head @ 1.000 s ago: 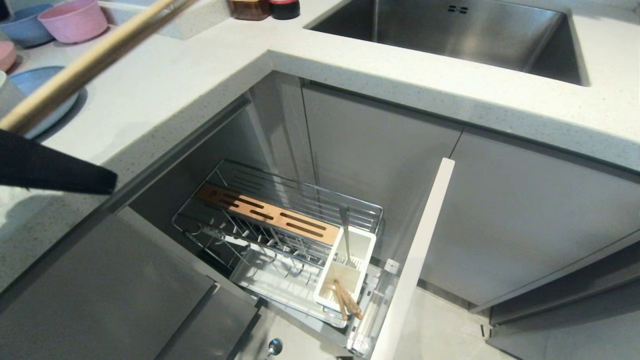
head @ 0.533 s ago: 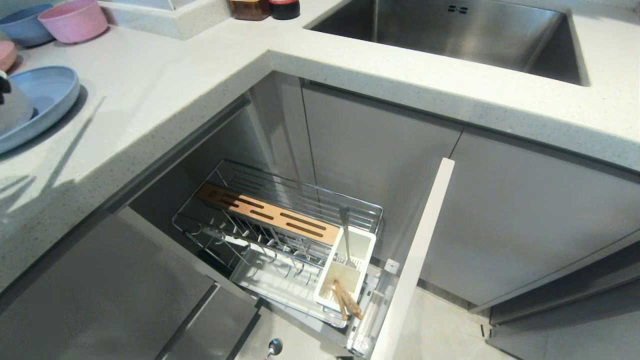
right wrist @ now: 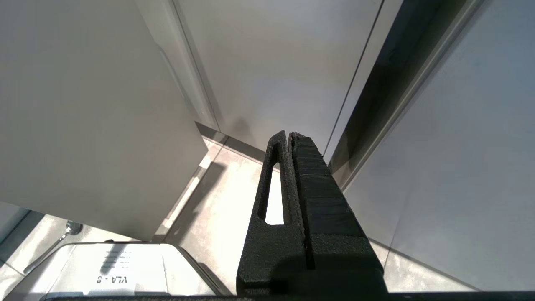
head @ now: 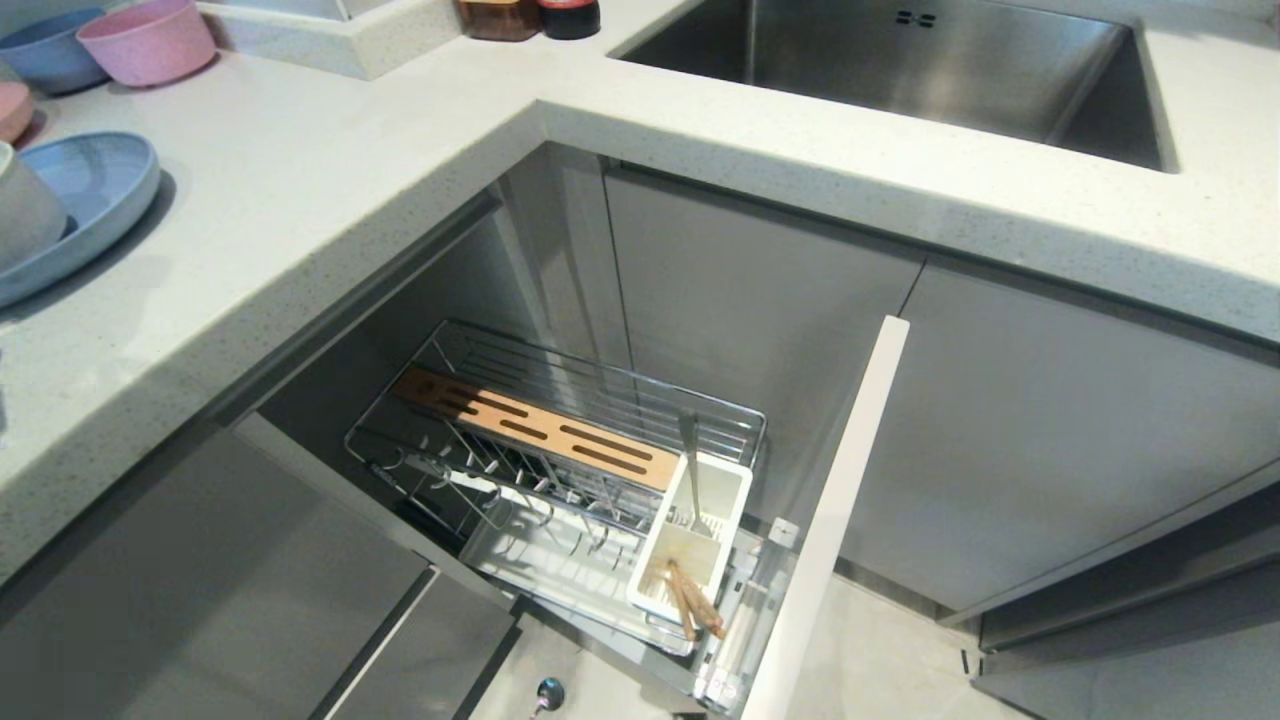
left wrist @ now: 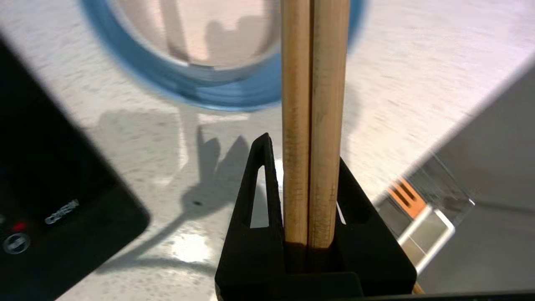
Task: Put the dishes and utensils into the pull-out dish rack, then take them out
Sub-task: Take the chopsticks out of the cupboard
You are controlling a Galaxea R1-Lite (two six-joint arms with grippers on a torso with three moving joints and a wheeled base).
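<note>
So in the head view the chrome wire pull-out dish rack [head: 560, 470] sits slid out under the speckled countertop [head: 330, 170], with its slotted wooden strip [head: 535, 430] running lengthwise. The white plastic caddy [head: 690, 540] holds a silver spoon [head: 692, 470] standing handle-up, plus wooden chopsticks [head: 695, 602] leaning in its near compartment. The light-blue plate [head: 95, 205] is cut off at the left edge, with a pale bowl [head: 25, 215] on it, only partly visible. Neither arm shows here.

Left wrist view: the left gripper [left wrist: 311, 196] is clamped on a pair of light wooden chopsticks [left wrist: 315, 104], smooth round sticks side by side, long axis running straight out past the fingertips over the counter. Their far ends are cut off. A blurry blue rim [left wrist: 167, 79] lies beyond.

Right wrist view: the right gripper [right wrist: 289, 138] has its ridged black fingers pressed together, holding nothing, down by the grey cabinet fronts [right wrist: 271, 62].
</note>
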